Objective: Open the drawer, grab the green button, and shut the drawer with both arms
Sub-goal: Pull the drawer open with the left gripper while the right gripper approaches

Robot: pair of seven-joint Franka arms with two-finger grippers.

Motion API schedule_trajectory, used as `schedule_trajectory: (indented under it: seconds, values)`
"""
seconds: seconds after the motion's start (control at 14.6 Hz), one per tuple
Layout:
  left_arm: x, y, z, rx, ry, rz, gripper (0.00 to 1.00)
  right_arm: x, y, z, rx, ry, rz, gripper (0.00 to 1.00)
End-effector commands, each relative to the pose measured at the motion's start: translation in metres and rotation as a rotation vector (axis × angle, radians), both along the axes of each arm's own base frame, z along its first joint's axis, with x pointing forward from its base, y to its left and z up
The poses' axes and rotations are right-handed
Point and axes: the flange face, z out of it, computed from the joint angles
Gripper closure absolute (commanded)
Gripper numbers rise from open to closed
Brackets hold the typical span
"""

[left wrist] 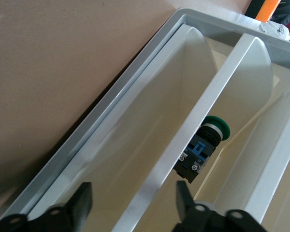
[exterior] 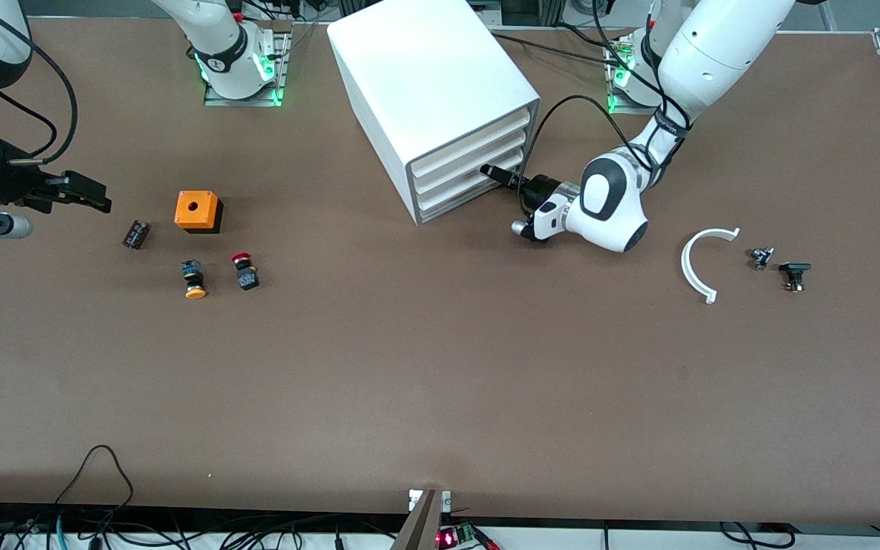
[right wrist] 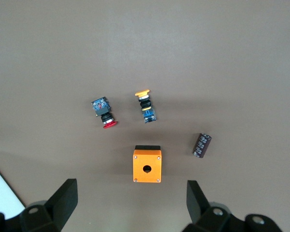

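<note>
The white cabinet stands at the table's back, and its three drawers look pushed in. The lowest drawer faces my left arm's end. My left gripper is open at the drawer fronts. In the left wrist view its fingers straddle a white front rail without touching it. The green-capped button lies just past that rail inside a drawer; I cannot tell which one. My right gripper is open and empty over the table at the right arm's end, also in the right wrist view.
An orange box, a black cylinder, a yellow-capped button and a red-capped button lie near my right gripper. A white curved strip and two small dark parts lie at the left arm's end.
</note>
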Motion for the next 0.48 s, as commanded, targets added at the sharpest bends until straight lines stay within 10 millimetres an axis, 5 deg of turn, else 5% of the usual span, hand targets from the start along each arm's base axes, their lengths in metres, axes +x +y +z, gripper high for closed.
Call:
schedule_trajectory:
  seconds: [0.0, 0.27, 0.41]
  values:
    - [-0.004, 0.002, 0.0, -0.018, -0.016, 0.016, 1.0, 0.003, 0.025, -0.003, 0.014, 0.023, 0.043, 0.0]
    - [0.019, 0.021, 0.004, 0.016, -0.073, 0.065, 1.0, 0.005, 0.063, -0.007, 0.009, 0.028, 0.112, 0.0]
    - [0.044, 0.048, 0.008, 0.044, -0.098, 0.127, 1.0, 0.006, 0.067, -0.008, 0.013, 0.022, 0.115, 0.0]
